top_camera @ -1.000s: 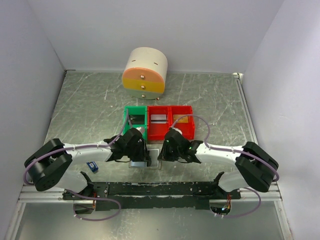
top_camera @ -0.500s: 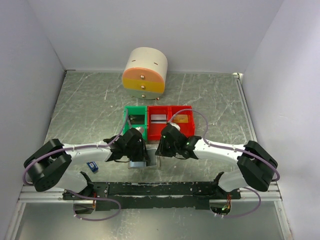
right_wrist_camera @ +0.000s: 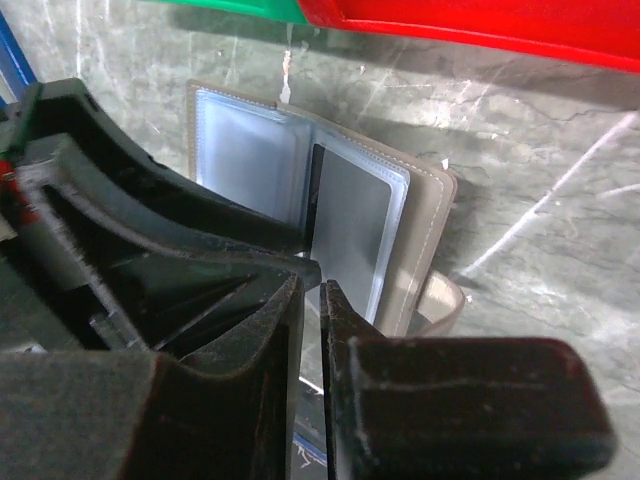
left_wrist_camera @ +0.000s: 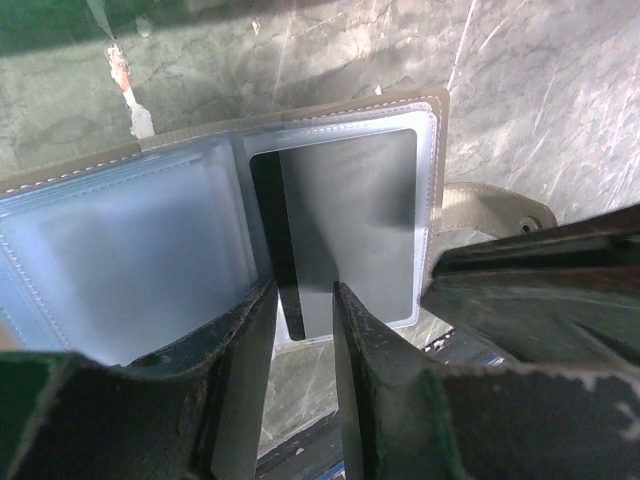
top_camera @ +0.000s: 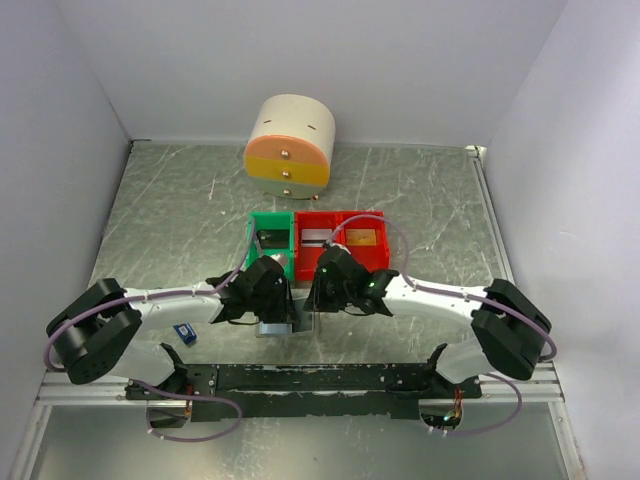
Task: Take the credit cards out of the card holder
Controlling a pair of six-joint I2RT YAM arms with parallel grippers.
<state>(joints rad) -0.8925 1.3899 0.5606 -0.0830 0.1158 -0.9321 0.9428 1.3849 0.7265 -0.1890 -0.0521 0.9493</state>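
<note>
One grey credit card (right_wrist_camera: 350, 220) lies lengthwise straight ahead of the nearly clenched right hand (right_wrist_camera: 311, 288), grip unclear; left hand (left_wrist_camera: 303, 297), half-released, straddles the card holder (right_wrist_camera: 430, 230)

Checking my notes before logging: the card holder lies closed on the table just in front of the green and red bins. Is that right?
No: the card holder lies open, not closed, as the left wrist view shows. The rest stands.
</note>
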